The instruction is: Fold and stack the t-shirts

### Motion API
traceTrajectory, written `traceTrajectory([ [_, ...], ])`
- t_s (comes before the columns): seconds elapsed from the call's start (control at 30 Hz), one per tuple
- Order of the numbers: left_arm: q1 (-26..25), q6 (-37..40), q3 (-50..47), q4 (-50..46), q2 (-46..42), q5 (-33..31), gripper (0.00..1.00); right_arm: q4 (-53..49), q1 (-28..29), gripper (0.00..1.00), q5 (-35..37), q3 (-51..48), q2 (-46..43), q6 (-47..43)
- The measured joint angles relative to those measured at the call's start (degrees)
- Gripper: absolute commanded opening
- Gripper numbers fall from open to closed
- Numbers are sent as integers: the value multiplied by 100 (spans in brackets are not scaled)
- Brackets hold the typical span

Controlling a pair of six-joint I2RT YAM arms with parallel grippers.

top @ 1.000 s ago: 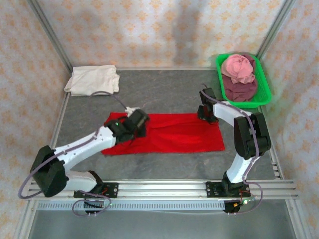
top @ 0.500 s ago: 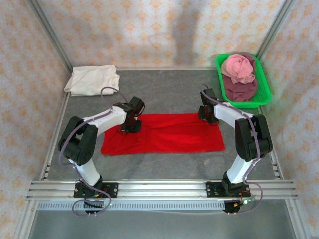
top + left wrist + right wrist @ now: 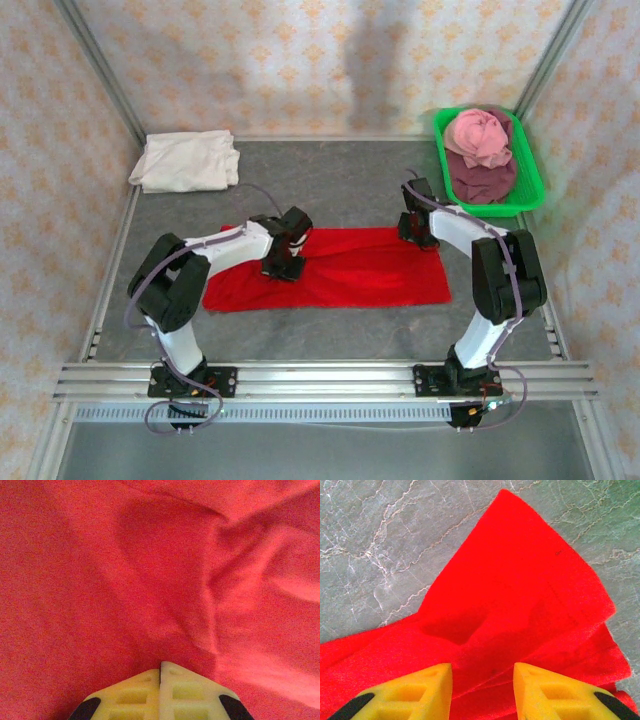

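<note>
The red t-shirt (image 3: 360, 272) lies spread flat in the middle of the grey table. My left gripper (image 3: 287, 264) is down on its left part. In the left wrist view that gripper (image 3: 160, 666) has its jaws pressed together at the cloth (image 3: 150, 580), and creases run out from the tips. My right gripper (image 3: 415, 236) rests at the shirt's far right corner. In the right wrist view it (image 3: 482, 672) stands open, with red cloth (image 3: 520, 595) lying between its fingers. A folded cream-white t-shirt (image 3: 187, 160) lies at the back left.
A green tray (image 3: 536, 176) at the back right holds a bunched pink t-shirt (image 3: 478, 135) on top of a maroon one (image 3: 482, 180). Metal frame rails run along the table's sides and near edge. Bare grey table (image 3: 340, 185) lies between the white shirt and the tray.
My left arm has come down, and its gripper reached the red shirt and closed. Wrinkles have formed beside it. The right arm has not moved.
</note>
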Motion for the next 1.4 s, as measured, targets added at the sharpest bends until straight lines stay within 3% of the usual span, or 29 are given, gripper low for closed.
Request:
traceTrajectory([
  [0.4,-601,-1150,-568,474,-229,761,0,-2,-7,38,111,0,0,-24],
  [0.67,-564,-1456,-96,542,-621,291,0,-2,-7,38,111,0,0,-24],
  [0.9,481,-1563,-125,579,-1193,-251,1,-7,7,37,109,0,-149,-85],
  [1.07,1182,-1556,-450,634,-835,-603,0,-96,24,37,179,2,-391,-190],
  [1.4,1919,-1541,-629,1082,-184,-544,0,-175,-247,41,216,0,-424,-55],
])
